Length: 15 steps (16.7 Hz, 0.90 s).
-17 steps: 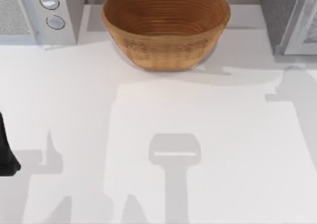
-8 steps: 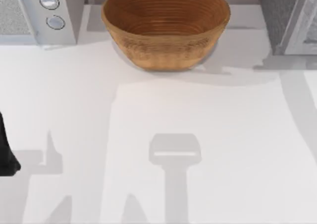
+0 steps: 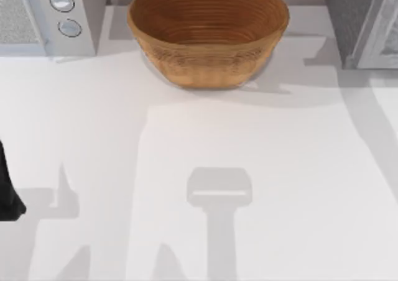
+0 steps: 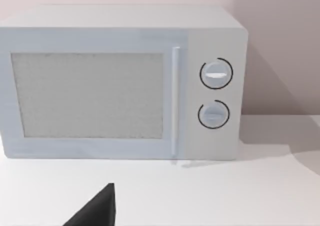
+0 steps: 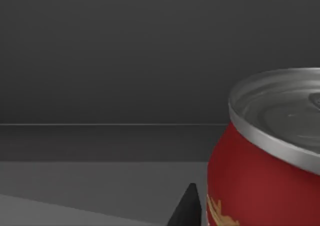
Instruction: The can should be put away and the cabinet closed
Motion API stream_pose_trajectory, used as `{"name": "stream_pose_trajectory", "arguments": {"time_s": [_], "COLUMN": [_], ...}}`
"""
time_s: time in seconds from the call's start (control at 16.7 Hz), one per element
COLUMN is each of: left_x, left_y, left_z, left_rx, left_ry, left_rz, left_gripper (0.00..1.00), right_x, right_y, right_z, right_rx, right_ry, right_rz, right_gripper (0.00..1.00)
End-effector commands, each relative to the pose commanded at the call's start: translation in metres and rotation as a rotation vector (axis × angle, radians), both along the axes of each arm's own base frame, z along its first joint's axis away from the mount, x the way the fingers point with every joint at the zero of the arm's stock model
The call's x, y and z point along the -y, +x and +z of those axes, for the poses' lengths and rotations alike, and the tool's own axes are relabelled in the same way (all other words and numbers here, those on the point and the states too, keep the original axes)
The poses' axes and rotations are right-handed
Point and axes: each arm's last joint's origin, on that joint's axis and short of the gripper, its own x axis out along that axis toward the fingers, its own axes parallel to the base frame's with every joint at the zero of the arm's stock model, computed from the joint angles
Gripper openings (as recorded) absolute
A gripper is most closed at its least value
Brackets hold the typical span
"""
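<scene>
My right wrist view has the can [image 5: 265, 161] close up inside the dark cabinet [image 5: 110, 61] — I judge I'm mid-placement, at about 2 o'clock off the counter [image 3: 261, 169]. I cannot tell the fingers' state. Next: release, withdraw, shut the door.

We looked down on a white table [image 3: 93, 138] crossed by soft grey shadows. A white microwave [image 3: 46, 17] stood at the upper left of the frame, two round dials [image 4: 216, 74] beside its handle, with a pale pinkish wall [image 4: 280, 46] behind it. A wicker bowl [image 3: 208, 35] sat at upper centre. A grey cabinet [image 3: 364, 23] occupied the upper right.
</scene>
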Motion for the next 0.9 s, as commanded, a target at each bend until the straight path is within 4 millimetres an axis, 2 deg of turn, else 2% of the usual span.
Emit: {"name": "stream_pose_trajectory", "arguments": {"time_s": [0.48,0.9], "left_x": [0.000,0.000], "left_y": [0.000,0.000], "left_z": [0.000,0.000], "left_rx": [0.000,0.000], "left_ry": [0.000,0.000], "left_rz": [0.000,0.000], "left_gripper": [1.00,1.00], "right_x": [0.000,-0.005], "right_y": [0.003,0.033], "right_z": [0.001,0.020], "right_rx": [-0.002,0.006], "right_ry": [0.002,0.007], "right_rz": [-0.005,0.011], "right_gripper": [0.00,0.00]}}
